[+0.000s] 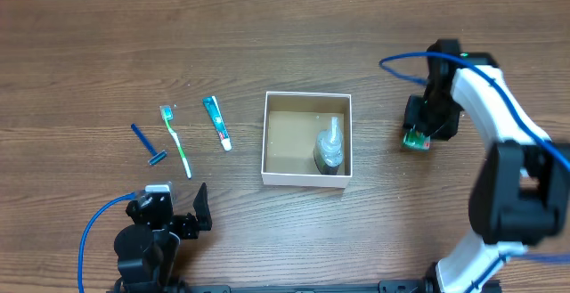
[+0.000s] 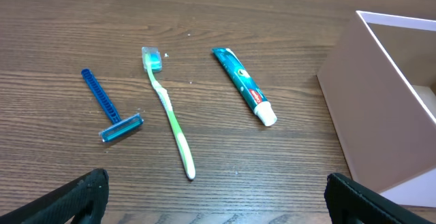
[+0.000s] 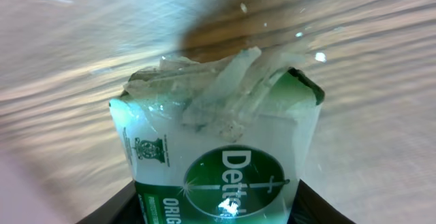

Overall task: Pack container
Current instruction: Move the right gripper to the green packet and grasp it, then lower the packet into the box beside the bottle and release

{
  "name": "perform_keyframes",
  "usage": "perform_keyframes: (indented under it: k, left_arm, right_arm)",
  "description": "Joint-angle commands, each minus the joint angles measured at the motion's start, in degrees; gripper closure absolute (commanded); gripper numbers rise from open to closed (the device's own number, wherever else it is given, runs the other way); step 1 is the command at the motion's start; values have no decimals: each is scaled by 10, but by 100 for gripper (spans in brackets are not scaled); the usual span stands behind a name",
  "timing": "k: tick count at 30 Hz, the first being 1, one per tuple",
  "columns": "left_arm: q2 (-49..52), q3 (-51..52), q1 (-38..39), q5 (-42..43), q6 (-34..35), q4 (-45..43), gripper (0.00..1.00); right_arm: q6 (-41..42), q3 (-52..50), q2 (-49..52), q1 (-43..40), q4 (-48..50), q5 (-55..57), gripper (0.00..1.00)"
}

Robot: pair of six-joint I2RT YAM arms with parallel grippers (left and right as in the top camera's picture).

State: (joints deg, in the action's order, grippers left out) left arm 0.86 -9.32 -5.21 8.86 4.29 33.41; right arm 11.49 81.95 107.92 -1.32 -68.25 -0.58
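Container (image 1: pixel 265 138): square white cardboard box, brown inside, open top, on the wood table (image 1: pixel 374 240) about mid-way between the two arms. The left wrist view shows one outer white wall (image 2: pixel 368 108).

Inside the container: one small clear bottle (image 1: pixel 329 150), lying against the right wall, toward the near corner.

Left of the container, all flat on the table and apart from each other:
- toothpaste tube (image 1: pixel 216 122), teal with a white cap, nearest the container (image 2: pixel 244 86);
- toothbrush (image 1: pixel 175 140), green and white handle, next out (image 2: pixel 167 108);
- blue razor (image 1: pixel 148 144), farthest out (image 2: pixel 107 108).

Left gripper (image 1: pixel 178 206): near side of the container and off to its left, below the toiletries. Fingers wide apart, holding nothing.

Right gripper (image 1: pixel 420 129): right of the container, clear of its wall. Fingers clamped on a green-and-white Dettol soap packet (image 3: pixel 225 163), crinkled wrapper end pointing away from the camera; green edge visible under the gripper from above (image 1: pixel 415 140).
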Motion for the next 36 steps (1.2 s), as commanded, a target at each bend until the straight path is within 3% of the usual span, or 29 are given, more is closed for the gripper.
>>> perform_keyframes:
  k: [1, 6, 14, 22, 28, 30, 36]
  left_arm:
    - [-5, 5, 4, 9, 4, 0, 0]
    - [-5, 5, 4, 9, 4, 0, 0]
    - [-5, 5, 4, 9, 4, 0, 0]
    - [-5, 5, 4, 9, 4, 0, 0]
    - [-5, 5, 4, 9, 4, 0, 0]
    - [-5, 5, 4, 8, 4, 0, 0]
    - [-5, 5, 4, 9, 4, 0, 0]
  right_arm:
    - [5, 36, -132, 40, -20, -43, 53]
    - [9, 36, -242, 184, -19, -56, 56]
    - [66, 36, -235, 399, 37, -48, 57]
    - [96, 35, -136, 419, 85, -17, 57]
    - [96, 35, -27, 419, 126, -21, 46]
    - [96, 35, -19, 419, 134, -21, 33]
    - [74, 87, -51, 419, 120, -21, 33]
